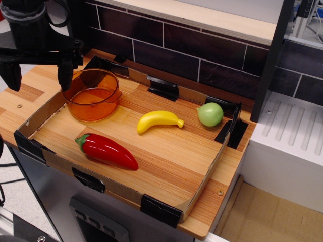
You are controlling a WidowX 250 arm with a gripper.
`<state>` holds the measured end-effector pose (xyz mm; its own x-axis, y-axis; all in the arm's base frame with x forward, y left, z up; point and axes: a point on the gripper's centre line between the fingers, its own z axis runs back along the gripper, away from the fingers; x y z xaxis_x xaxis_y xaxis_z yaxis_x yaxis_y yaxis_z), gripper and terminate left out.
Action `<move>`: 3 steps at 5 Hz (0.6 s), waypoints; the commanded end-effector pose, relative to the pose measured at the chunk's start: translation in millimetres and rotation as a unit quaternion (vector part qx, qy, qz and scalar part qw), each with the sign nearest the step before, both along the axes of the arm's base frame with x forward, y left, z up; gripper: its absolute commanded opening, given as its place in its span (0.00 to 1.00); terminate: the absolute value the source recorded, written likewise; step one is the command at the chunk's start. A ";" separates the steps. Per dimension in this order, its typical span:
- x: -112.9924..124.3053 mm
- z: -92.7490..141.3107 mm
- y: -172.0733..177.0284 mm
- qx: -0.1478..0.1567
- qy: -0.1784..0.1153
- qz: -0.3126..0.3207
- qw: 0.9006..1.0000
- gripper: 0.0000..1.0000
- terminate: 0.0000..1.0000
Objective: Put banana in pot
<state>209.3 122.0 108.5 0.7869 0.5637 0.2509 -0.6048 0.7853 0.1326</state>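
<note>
- A yellow banana [159,121] lies on its side near the middle of a shallow wooden tray [166,166].
- An orange pot [93,94] stands in the tray's far left corner, apart from the banana.
- A black gripper [38,75] hangs at the upper left, fingers spread apart, holding nothing.
- A red pepper [107,150] lies near the front; a green fruit [210,114] sits far right.

The gripper [38,70] was cut off by the top and left picture edges, so only its lower body and two dark fingers showed. Its right finger [64,75] covered part of the near-left rim of the pot [93,96]. Right of the pot, beyond the tray, the white unit [287,146] ran off the right edge.
</note>
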 end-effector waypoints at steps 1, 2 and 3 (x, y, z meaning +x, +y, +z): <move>0.0 0.0 0.0 0.000 0.000 0.000 1.000 1.00 0.00; 13.8 19.4 -22.3 -0.034 0.003 0.054 0.998 1.00 0.00; 28.0 39.0 -48.7 -0.069 -0.011 0.132 0.989 1.00 0.00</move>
